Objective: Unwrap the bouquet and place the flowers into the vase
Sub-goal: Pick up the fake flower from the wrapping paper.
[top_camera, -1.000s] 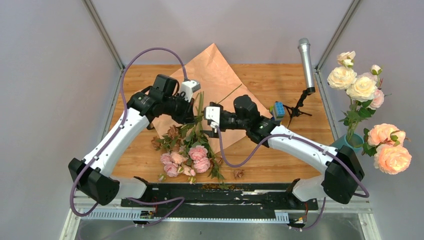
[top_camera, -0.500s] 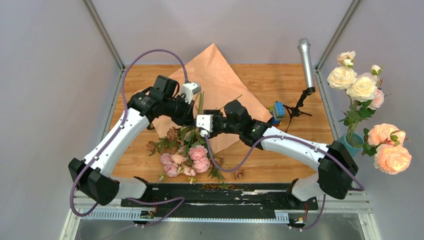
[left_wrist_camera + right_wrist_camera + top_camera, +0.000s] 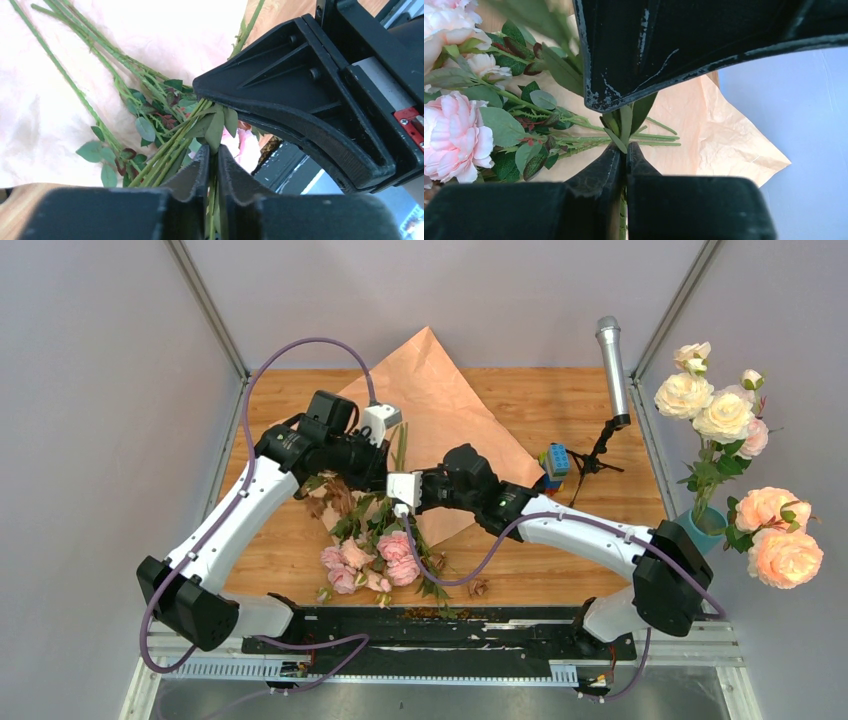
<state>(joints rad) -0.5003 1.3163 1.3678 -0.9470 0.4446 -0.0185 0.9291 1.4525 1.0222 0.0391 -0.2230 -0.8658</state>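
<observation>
The bouquet is unwrapped: its tan paper [image 3: 445, 405] lies open and flat on the wooden table. The flowers [image 3: 372, 558], small pink roses on thin green leafy stems, lie across the paper's near edge. My left gripper [image 3: 383, 476] is shut on a few stems [image 3: 167, 152] and its jaws [image 3: 214, 150] pinch them. My right gripper [image 3: 397, 492] meets it from the right and is shut on a stem too [image 3: 625, 146], beside a pink rose [image 3: 456, 137]. The two grippers almost touch. The teal vase [image 3: 708, 524] stands at the far right edge, partly hidden by large roses.
A silver microphone [image 3: 612, 365] on a black stand rises at the back right, with a blue block [image 3: 556, 460] beside it. Large peach roses [image 3: 782, 545] and cream roses [image 3: 700, 400] fill the right side. Brown dried bits [image 3: 477, 586] lie near the front edge.
My right gripper moved left to the stems and shut on one. The leafy part of the bunch shifted up and left. The left arm stayed in place.
</observation>
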